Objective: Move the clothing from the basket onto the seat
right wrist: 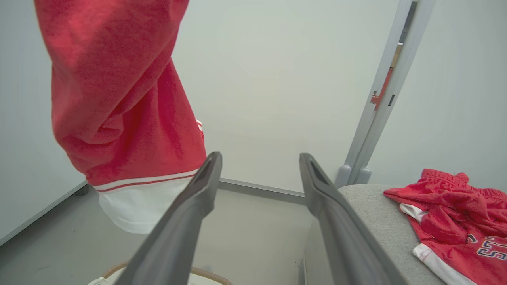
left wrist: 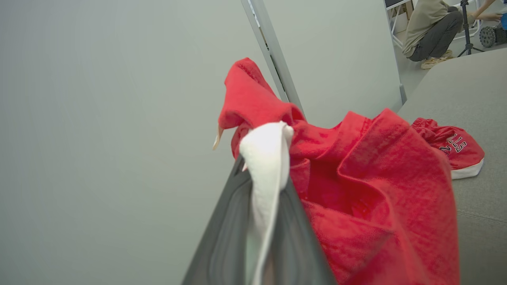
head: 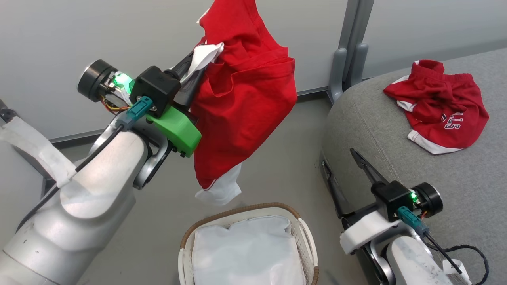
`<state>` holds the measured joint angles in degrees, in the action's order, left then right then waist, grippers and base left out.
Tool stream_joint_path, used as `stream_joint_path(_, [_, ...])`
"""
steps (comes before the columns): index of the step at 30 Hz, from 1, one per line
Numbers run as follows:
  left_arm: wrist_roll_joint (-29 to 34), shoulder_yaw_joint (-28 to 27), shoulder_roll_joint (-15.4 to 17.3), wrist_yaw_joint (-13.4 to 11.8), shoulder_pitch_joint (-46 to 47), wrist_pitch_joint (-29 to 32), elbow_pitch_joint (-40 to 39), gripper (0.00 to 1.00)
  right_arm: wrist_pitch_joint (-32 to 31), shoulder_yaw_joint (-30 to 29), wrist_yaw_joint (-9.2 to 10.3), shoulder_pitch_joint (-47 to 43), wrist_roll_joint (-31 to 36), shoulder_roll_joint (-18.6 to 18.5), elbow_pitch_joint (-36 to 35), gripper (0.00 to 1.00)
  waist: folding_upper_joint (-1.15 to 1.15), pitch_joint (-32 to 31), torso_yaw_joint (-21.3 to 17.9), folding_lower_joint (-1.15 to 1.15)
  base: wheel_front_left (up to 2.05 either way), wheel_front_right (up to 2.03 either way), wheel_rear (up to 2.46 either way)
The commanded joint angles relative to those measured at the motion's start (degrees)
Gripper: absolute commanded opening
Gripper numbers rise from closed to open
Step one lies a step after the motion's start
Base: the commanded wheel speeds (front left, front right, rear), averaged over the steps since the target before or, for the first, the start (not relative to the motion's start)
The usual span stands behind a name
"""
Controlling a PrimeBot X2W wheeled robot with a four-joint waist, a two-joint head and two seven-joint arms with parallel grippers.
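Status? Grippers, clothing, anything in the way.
Left gripper shut on red garment, hanging clear of basket. Right gripper open, empty. Other garment on seat. Nothing seen in the way.

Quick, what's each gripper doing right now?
Left gripper: shut on the red garment, which hangs in the air.
Right gripper: open, holding nothing.

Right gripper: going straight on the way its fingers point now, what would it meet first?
Probably the pale wall. The open right gripper aims between the hanging red garment and the sofa seat; the way looks free until the wall, though depth is unclear.
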<state>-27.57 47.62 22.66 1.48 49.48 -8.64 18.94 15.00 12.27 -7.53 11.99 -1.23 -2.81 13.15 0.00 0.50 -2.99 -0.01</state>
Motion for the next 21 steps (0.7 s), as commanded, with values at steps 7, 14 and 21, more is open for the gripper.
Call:
stream_joint_path(7, [0.2,0.4,-1.7,-0.5,2.6,0.7,-0.6,0.0,0.3,9.3,0.08,4.1,-4.6,-0.2,1.9,1.0,0.0,-0.1,0.7,0.01,0.0,0.0,0.0])
stream_joint_path(14, [0.4,1.5,-4.1,0.0,4.7,1.2,-1.4,0.0,0.3,16.6,0.08,10.2,-10.8,-0.2,7.9,1.0,0.0,0.1,2.3,0.01,0.0,0.0,0.0])
stream_joint_path(21, [0.6,2.6,-6.6,0.3,6.6,1.4,-1.0,0.0,0.3,21.9,0.08,16.1,-18.9,-0.2,12.0,1.0,0.0,0.3,3.8,0.01,0.0,0.0,0.0])
